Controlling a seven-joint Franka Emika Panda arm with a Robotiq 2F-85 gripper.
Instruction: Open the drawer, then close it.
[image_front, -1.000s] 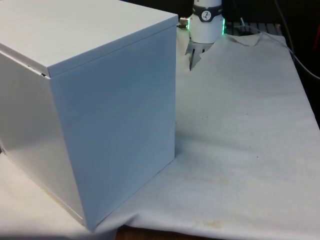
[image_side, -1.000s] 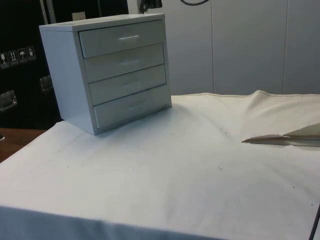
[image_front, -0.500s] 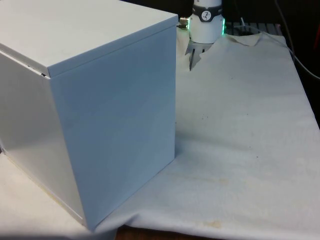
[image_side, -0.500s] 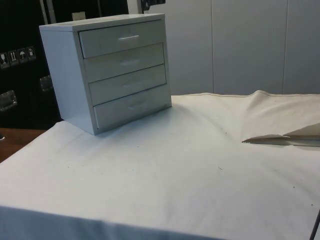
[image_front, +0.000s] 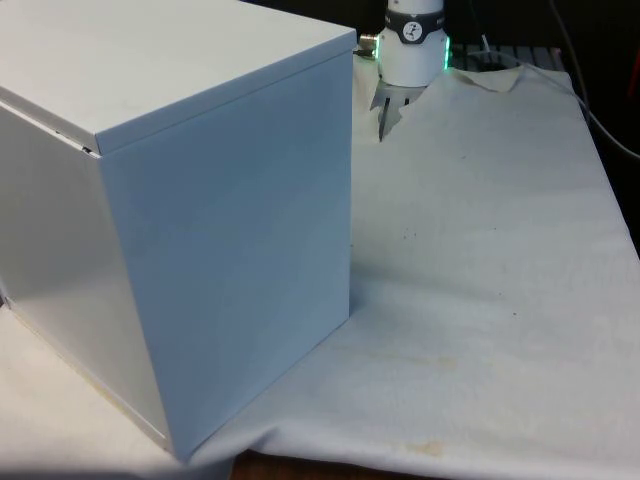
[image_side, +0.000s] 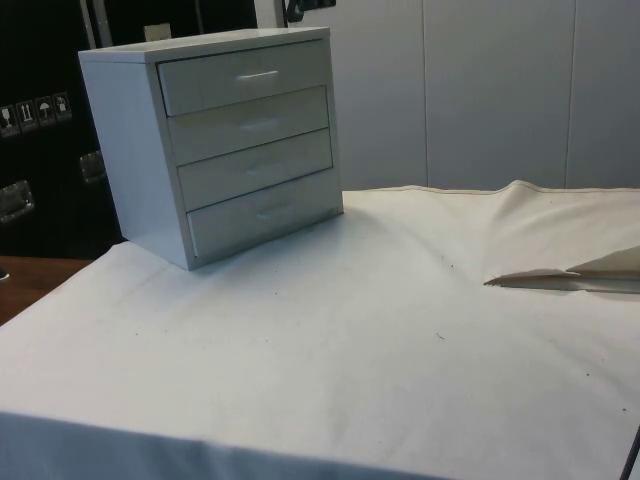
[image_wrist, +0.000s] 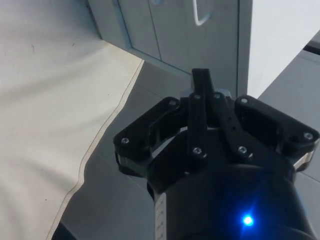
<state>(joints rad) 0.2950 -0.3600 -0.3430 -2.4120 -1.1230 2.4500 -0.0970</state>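
From the side view you see the four-drawer chest (image_side: 225, 140) at the left of the table (image_side: 350, 350), every drawer shut, none moved from a second ago, and the fingers (image_wrist: 200, 100) pressed together, holding nothing.

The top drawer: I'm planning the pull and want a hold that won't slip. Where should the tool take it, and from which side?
Take the top drawer by its handle, a small pale bar lying level at the middle of the drawer front. Come at it head-on from the open table facing the drawer fronts, one finger above the bar and one below. The flat front probably offers no other hold.
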